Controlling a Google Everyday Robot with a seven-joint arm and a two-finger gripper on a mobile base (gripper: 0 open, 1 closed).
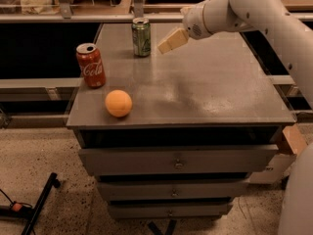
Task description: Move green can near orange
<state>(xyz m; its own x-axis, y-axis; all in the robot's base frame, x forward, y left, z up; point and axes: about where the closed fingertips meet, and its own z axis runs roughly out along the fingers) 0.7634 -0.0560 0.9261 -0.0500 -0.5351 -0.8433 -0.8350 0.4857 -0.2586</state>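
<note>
The green can (141, 36) stands upright near the back edge of the grey cabinet top (205, 87), left of centre. The orange (118, 103) lies near the front left corner of that top. My gripper (171, 41), with cream-coloured fingers, hangs above the top just to the right of the green can, apart from it. It holds nothing. The white arm reaches in from the upper right.
A red cola can (91, 65) stands at the left edge, between the green can and the orange. The cabinet has several drawers (178, 159) below. A shelf rail (98, 17) runs behind the top. A black stand leg (39, 204) lies on the floor at left.
</note>
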